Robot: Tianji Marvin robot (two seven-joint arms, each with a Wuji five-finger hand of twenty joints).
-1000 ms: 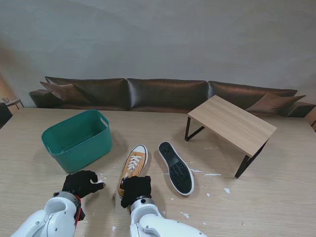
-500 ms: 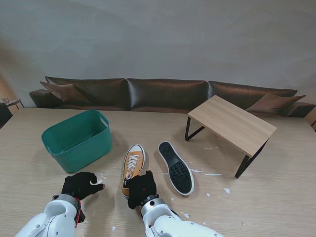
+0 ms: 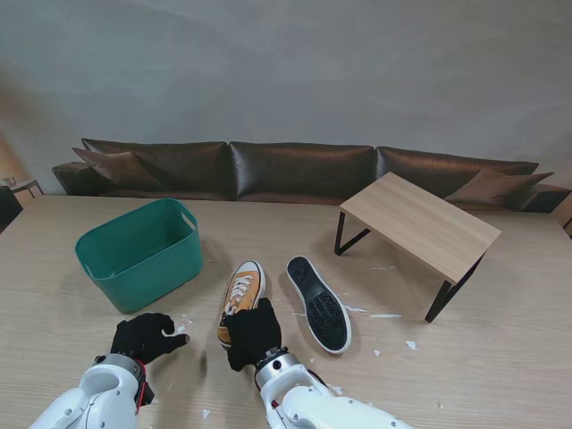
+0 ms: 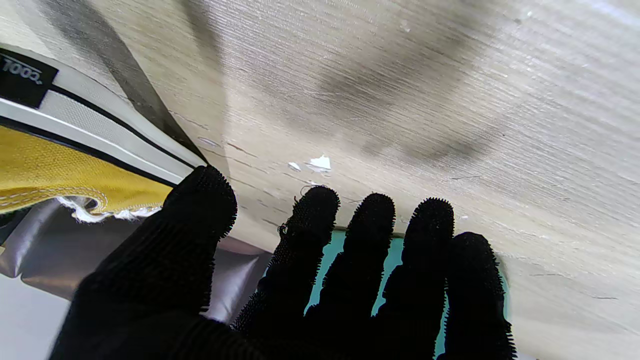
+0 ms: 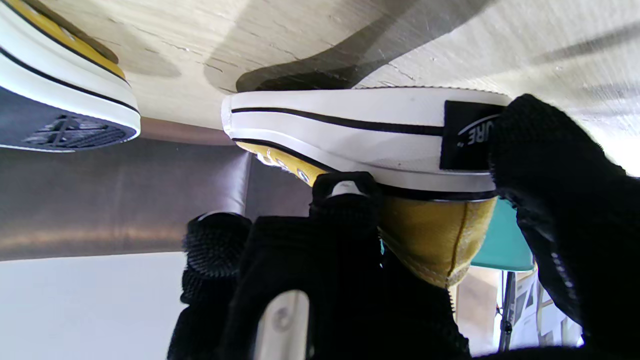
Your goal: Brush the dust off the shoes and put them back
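The right hand is closed around the heel of the upright yellow sneaker, steadying it for brushing. The left hand, fingers spread and empty, rests on the table just beside it. The second sneaker lies sole-up on the right hand's far side.

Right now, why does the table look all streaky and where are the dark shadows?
Left wrist view: the table is smeared into streaks, with soft dark shadow patches, while the left robot hand is a black silhouette. Right wrist view: the yellow shoe throws a hard dark shadow on the table. Stand view: evenly lit and sharp.
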